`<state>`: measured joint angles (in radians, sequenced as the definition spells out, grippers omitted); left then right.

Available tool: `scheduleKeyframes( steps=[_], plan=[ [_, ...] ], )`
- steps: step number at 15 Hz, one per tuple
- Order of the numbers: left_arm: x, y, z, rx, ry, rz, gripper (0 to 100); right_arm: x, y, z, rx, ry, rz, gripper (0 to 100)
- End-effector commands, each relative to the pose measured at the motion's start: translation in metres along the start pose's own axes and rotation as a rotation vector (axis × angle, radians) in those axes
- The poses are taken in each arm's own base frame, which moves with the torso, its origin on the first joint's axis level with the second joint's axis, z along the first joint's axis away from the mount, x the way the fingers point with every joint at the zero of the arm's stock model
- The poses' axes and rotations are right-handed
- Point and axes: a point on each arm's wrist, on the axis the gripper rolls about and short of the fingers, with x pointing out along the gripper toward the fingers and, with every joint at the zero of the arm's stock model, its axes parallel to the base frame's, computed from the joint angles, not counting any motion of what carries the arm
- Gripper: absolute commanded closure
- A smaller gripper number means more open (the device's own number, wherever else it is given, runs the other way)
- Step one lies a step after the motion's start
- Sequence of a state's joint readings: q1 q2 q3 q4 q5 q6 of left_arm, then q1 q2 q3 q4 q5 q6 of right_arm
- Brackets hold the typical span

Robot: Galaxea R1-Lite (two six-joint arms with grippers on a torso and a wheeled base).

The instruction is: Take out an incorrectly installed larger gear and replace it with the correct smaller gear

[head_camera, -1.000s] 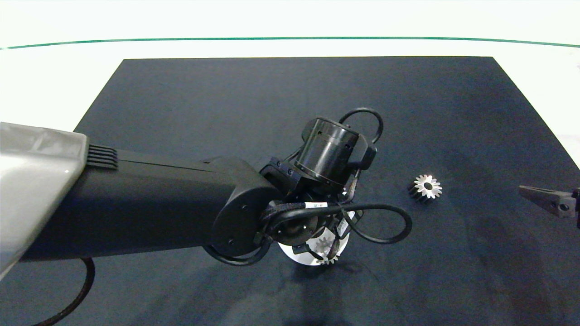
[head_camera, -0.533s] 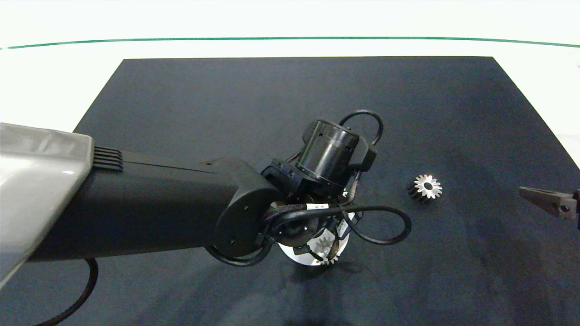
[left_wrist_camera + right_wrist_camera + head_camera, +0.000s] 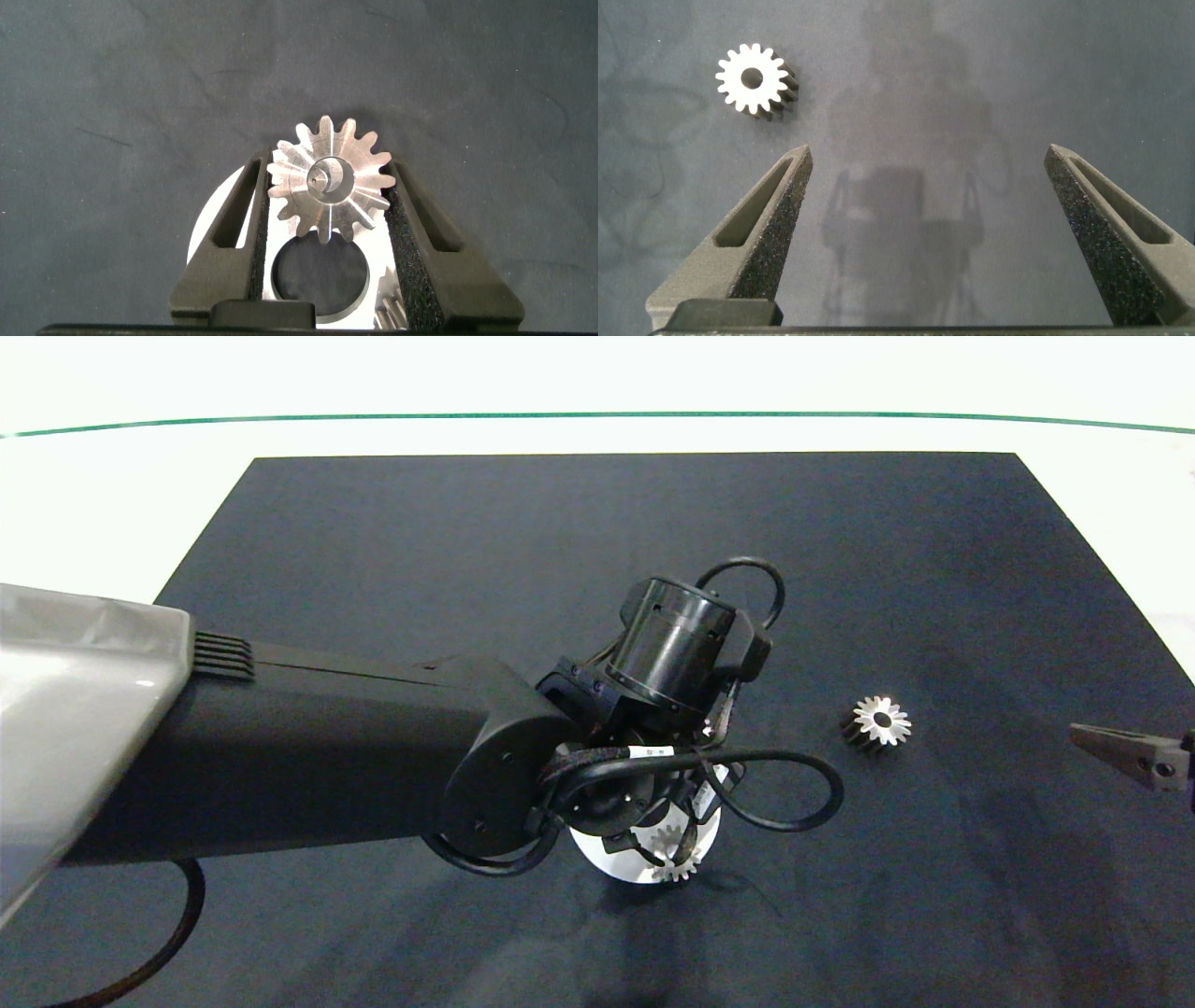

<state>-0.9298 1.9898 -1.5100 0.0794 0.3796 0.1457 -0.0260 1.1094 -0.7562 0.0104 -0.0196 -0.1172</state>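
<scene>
Dark mat (image 3: pixel 467 541): left end effector (image 3: pixel 327 201) clenched on smaller gear (image 3: pixel 329 177); right end effector (image 3: pixel 929 201) spread wide.

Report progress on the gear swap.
Only the removal looks finished so far. In hand: the left gripper appears shut on the smaller silver metal gear with long pointed teeth, which is over the pin on the round white base. Left: seat it on the pin, then let go; the larger gear is lying loose on the dark mat near the open, idle right gripper.
</scene>
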Motion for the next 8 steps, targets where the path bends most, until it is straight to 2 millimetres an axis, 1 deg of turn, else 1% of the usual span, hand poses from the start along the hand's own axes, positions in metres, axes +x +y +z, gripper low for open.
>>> scheduleKeyframes(
  steps=[1, 5, 8],
  plan=[
    [0.0, 0.0001, -0.0002, 0.002, 0.001, 0.002, 84, -0.0003, 0.0001, -0.0008, -0.001, 0.002, 0.0, 0],
    [-0.0026, 0.0012, -0.0002, 0.002, 0.007, 0.002, 84, -0.0003, 0.0001, -0.0008, -0.001, 0.002, 0.0, 0],
    [-0.0058, -0.0022, -0.0005, 0.006, 0.008, -0.008, 84, 0.0001, 0.0003, -0.0008, -0.001, 0.003, 0.001, 0]
  ],
)
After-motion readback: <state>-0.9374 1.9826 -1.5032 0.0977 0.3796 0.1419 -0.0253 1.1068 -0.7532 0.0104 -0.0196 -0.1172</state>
